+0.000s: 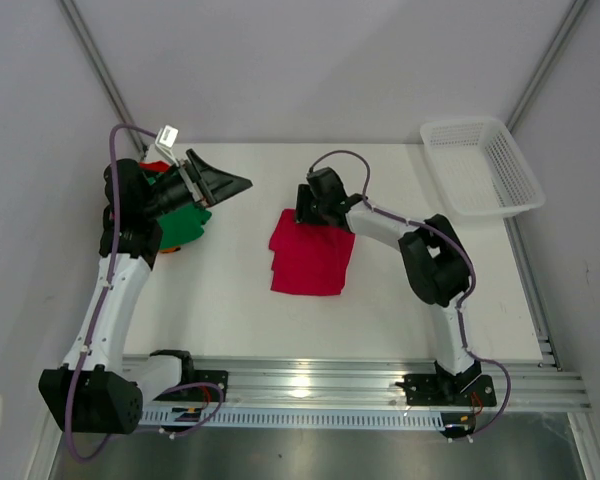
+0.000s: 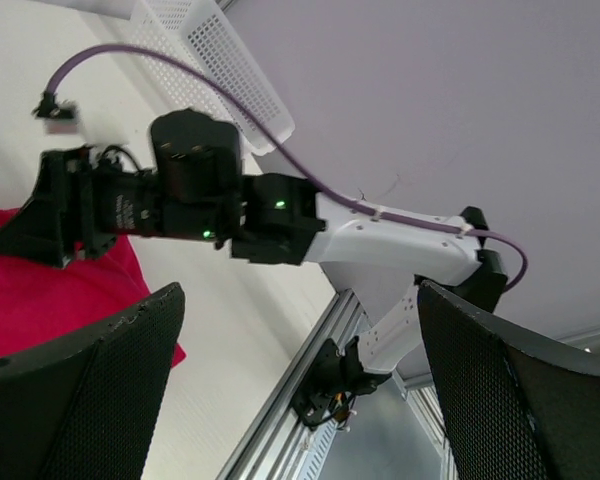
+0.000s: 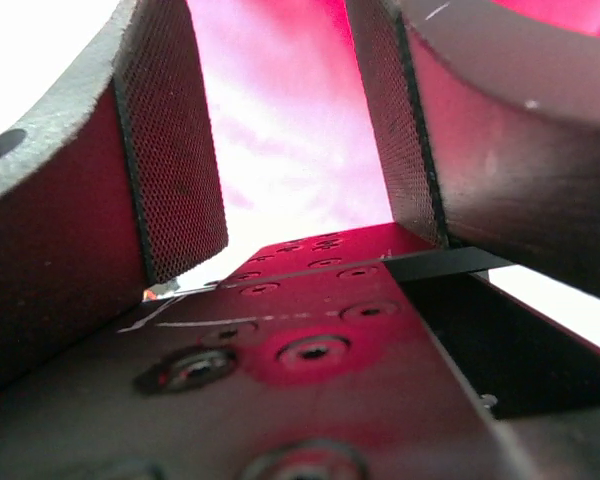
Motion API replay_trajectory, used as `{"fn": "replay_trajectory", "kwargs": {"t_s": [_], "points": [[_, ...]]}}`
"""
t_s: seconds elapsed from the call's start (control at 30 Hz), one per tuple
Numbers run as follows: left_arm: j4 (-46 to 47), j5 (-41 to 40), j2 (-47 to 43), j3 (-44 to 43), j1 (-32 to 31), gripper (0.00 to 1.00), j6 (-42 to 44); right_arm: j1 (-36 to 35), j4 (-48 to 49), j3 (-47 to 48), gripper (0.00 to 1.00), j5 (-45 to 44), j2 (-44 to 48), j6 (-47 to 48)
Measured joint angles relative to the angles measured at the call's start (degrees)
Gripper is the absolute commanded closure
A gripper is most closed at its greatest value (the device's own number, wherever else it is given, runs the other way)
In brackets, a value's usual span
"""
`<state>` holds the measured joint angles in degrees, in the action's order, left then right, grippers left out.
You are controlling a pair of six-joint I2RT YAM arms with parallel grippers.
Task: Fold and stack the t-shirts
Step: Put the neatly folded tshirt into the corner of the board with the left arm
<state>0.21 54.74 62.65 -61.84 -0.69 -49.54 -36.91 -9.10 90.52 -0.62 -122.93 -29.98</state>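
A crimson-red t-shirt (image 1: 312,258) lies folded into a rectangle in the middle of the table; it also shows at the left of the left wrist view (image 2: 40,300). My right gripper (image 1: 311,214) points down at the shirt's far edge. Its jaws stand partly apart (image 3: 280,100), with crimson cloth (image 3: 280,150) filling the gap beyond them and nothing pinched between the pads. My left gripper (image 1: 230,185) hangs wide open (image 2: 300,390) and empty above the table's left side, facing the right arm. Below the left arm lies a pile with a green t-shirt (image 1: 187,222), an orange t-shirt (image 1: 170,248) and a bit of a red t-shirt (image 1: 156,166).
A white mesh basket (image 1: 480,165) sits at the back right corner, partly over the table's edge, and shows at the top of the left wrist view (image 2: 220,60). An aluminium rail (image 1: 360,385) runs along the near edge. Grey walls close in the back and sides.
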Motion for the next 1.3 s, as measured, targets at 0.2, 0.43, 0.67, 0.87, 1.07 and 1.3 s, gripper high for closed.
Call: {"fn": "replay_trajectory", "kwargs": {"t_s": [0.2,0.43,0.67,0.87,1.07,1.3], "points": [[0.79,0.07,0.00,2.03,0.02,0.00,-0.09,-1.68,-1.77,-1.31,0.49,-5.38,10.88,0.00],[1.84,0.22,0.07,2.62,0.02,0.00,-0.46,-5.29,-3.58,-11.41,0.49,-11.82,24.68,-3.91],[1.95,1.05,0.37,2.64,0.02,0.00,-0.48,-5.51,-6.88,-28.24,0.49,-12.09,26.40,-9.99],[1.92,1.09,0.96,2.64,0.02,0.01,-0.48,-6.69,-8.37,-33.18,0.49,-11.39,26.40,-13.60],[1.88,1.18,0.98,2.64,0.02,0.01,-0.46,-8.24,-8.85,-33.18,0.50,-10.38,24.72,-15.67],[1.84,1.16,0.98,2.64,0.02,0.01,-0.48,-9.46,-10.23,-32.76,0.50,-11.10,23.82,-17.51]]}}
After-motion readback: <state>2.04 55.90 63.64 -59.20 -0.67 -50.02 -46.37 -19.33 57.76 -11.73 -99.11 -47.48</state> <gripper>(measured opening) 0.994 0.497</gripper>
